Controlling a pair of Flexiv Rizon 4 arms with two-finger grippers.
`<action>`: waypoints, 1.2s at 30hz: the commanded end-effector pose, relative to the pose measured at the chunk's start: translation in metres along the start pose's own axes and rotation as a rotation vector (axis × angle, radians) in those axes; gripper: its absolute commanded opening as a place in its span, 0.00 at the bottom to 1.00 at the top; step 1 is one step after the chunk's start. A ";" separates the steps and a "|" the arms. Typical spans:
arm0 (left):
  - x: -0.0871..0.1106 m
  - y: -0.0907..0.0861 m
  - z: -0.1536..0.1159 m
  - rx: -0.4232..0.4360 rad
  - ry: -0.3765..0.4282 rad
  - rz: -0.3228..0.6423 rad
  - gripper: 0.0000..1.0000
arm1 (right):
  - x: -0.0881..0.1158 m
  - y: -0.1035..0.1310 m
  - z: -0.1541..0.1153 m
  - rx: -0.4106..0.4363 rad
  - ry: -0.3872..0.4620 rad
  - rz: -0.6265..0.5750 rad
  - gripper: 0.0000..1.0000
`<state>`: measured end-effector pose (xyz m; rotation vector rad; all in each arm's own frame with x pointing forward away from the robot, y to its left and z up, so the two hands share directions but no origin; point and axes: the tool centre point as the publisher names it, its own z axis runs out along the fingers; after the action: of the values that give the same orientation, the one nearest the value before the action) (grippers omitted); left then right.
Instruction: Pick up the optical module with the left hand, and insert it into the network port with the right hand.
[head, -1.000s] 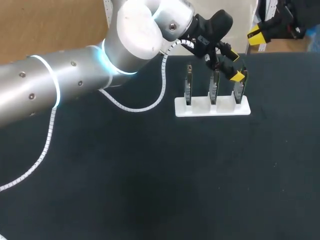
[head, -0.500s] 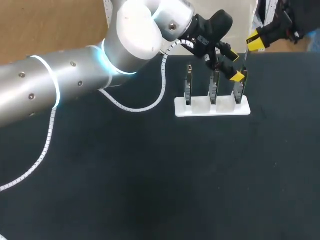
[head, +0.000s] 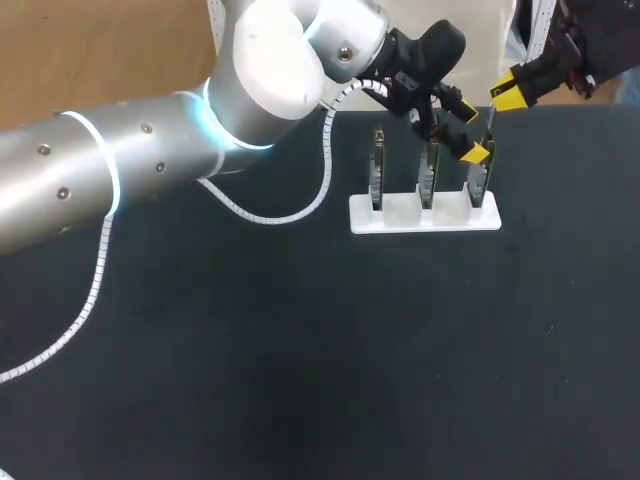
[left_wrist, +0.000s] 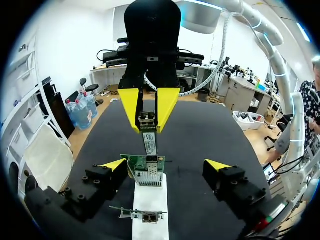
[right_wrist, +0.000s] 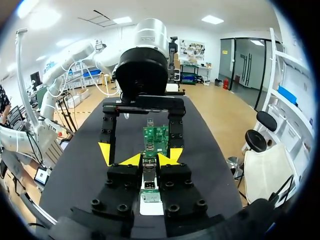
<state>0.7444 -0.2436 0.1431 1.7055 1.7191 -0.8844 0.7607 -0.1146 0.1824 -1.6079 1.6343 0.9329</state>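
Left wrist view has the left gripper (left_wrist: 165, 165) low over the white stand (left_wrist: 150, 202), with its yellow-tipped fingers spread wide, one on each side of the stand and touching nothing. A small card (left_wrist: 141, 216) stands in the nearest slot. Further along the stand, a green network card (left_wrist: 147, 169) stands upright between the spread fingers.

Above that card hangs the right gripper (left_wrist: 149, 122), pointing down, with its fingers clamped on the optical module (left_wrist: 149, 141). The module's free end is at the card's top edge, but I cannot tell whether the two touch.

From the head view, the left arm (head: 120, 170) comes in as a thick silver sweep. Its wrist is bent down to the end of the stand nearer the right arm. That right arm is mostly cut off at the far corner beyond the stand, showing only a black wrist and one yellow tip. In the right wrist view, the gripper's own fingers hide most of the module.
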 end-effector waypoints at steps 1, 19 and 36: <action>-0.001 0.001 0.000 0.002 0.005 -0.002 1.00 | 0.001 -0.002 0.002 -0.005 0.011 -0.002 0.00; -0.001 0.001 0.000 0.002 0.005 -0.002 1.00 | 0.012 -0.002 0.006 -0.019 0.020 0.016 0.00; -0.001 0.001 0.000 0.002 0.005 -0.002 1.00 | 0.007 0.000 0.009 -0.012 0.016 0.011 0.00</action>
<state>0.7444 -0.2435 0.1431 1.7056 1.7191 -0.8844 0.7607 -0.1119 0.1715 -1.6210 1.6501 0.9453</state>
